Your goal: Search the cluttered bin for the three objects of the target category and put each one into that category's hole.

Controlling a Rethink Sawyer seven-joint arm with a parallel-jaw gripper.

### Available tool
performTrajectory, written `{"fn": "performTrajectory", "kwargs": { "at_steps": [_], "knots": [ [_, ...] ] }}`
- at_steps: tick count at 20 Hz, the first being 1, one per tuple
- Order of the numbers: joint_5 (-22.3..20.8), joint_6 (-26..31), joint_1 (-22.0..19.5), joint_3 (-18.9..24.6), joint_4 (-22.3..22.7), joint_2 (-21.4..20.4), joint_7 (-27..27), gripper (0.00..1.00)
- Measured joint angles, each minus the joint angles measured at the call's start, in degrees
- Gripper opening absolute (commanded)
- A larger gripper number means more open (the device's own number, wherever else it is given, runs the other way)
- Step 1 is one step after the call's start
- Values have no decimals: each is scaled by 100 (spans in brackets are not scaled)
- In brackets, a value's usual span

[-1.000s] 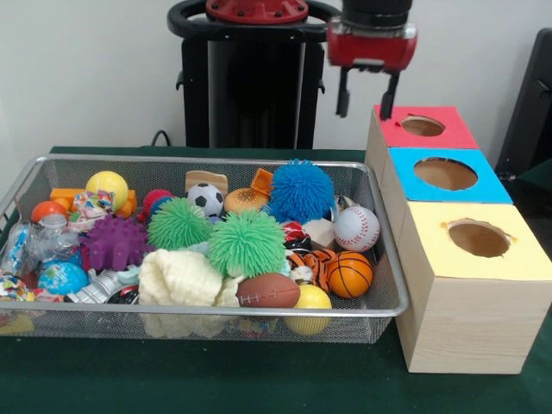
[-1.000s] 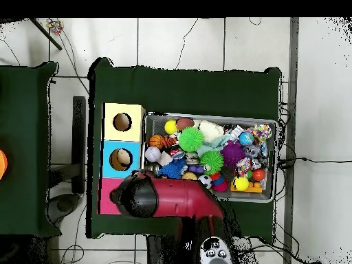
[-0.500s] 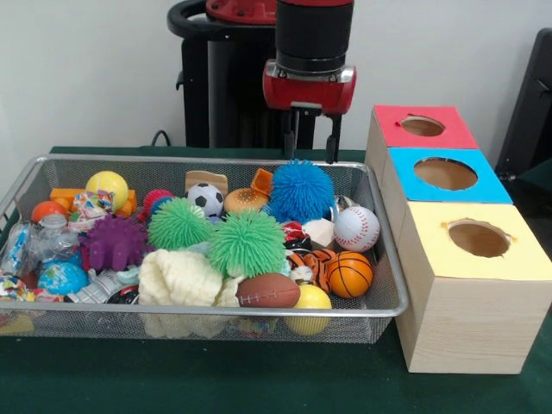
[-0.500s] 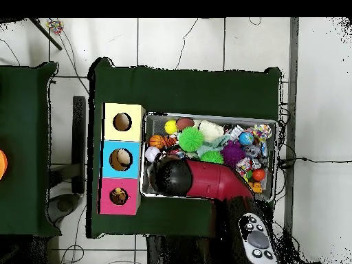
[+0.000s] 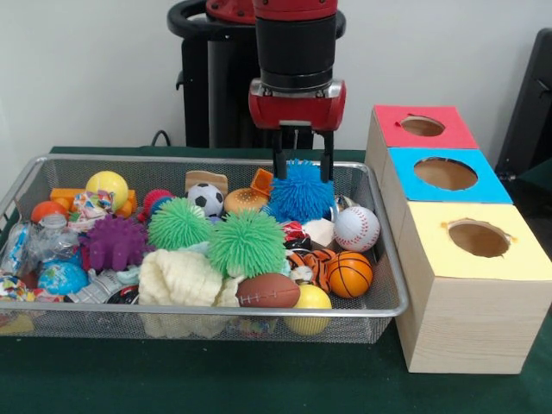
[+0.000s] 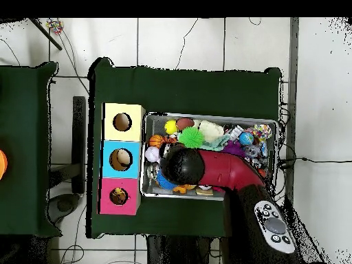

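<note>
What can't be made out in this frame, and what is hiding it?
- Overhead view: the arm covers the blue spiky ball and much of the bin.
- Front view: whether the jaws touch the blue spiky ball; the gripper straddles its top, contact unclear.
- Front view: the holes in the red box, blue box and yellow box hide their contents.
- Overhead view: what sits in the red box hole is too small to identify.

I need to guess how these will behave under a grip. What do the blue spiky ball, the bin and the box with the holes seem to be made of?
Blue spiky ball: probably soft rubber, judging by its dense thin matte tendrils. Bin: fine metal wire mesh, see-through, with a shiny silver rim. Box: pale wood by its visible grain, with tops that look like matte coloured paper or paint.
</note>
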Motion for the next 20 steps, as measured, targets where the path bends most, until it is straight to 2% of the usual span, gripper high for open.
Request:
{"fn": "performTrajectory", "kwargs": {
  "at_steps": [11, 20],
  "knots": [
    [-410, 0, -505, 468, -449, 243, 0, 100],
    [-838, 1, -734, 558, -1007, 597, 0, 100]
  ]
}}
